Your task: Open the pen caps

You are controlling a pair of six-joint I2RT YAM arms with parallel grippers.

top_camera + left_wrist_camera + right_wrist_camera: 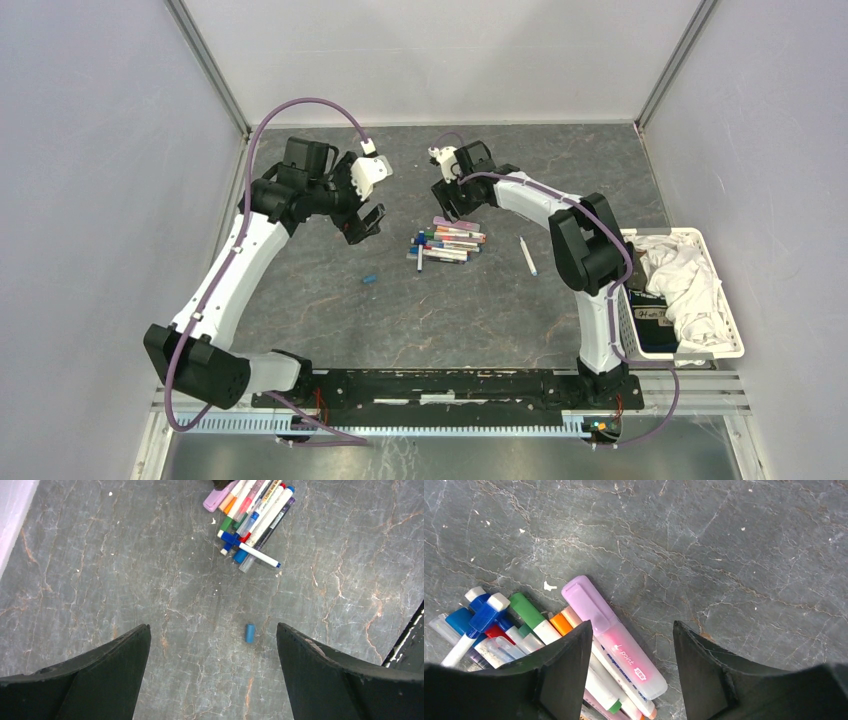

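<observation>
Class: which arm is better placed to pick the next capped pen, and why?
Probably right: the right gripper hangs open over the pens, by the pink highlighter. The left gripper, also open, hangs aside of them, near a loose blue cap.

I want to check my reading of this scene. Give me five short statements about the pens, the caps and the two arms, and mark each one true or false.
1. A loose blue cap lies on the table, apart from the pile of pens. True.
2. The left jaws are shut on a pen. False: they stand wide open and hold nothing.
3. One pen lies alone between the pile and the basket. True.
4. The basket is empty. False: a white cloth lies in it.
5. The right jaws hang over the loose blue cap. False: they hang over the pile, beside a pink highlighter.
</observation>
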